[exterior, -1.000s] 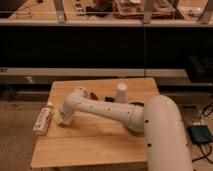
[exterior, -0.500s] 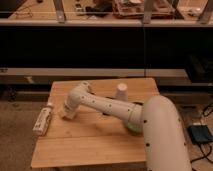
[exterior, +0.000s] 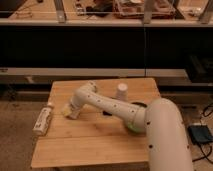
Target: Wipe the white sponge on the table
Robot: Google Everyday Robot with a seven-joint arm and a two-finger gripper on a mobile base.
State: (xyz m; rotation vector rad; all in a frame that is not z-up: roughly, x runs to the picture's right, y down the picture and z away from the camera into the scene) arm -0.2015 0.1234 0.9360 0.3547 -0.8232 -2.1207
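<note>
Reaching down over the table's (exterior: 90, 145) left side, gripper (exterior: 71, 112) on white sponge (exterior: 66, 111), fingers' state indiscernible.

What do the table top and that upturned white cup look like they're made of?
Table: light wood, judging by the plank seams and grain, with a matte finish. Upturned cup: plain white and dull, paper or plastic; I can't tell which. The claw is low at the table's left, at the white sponge.

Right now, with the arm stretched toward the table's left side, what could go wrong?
The hand sits on the small pale sponge, near the long white bottle-like object at the light wooden table's left edge; a leftward wipe might knock it off. The forearm passes close to the upturned white cup and could tip it.
</note>
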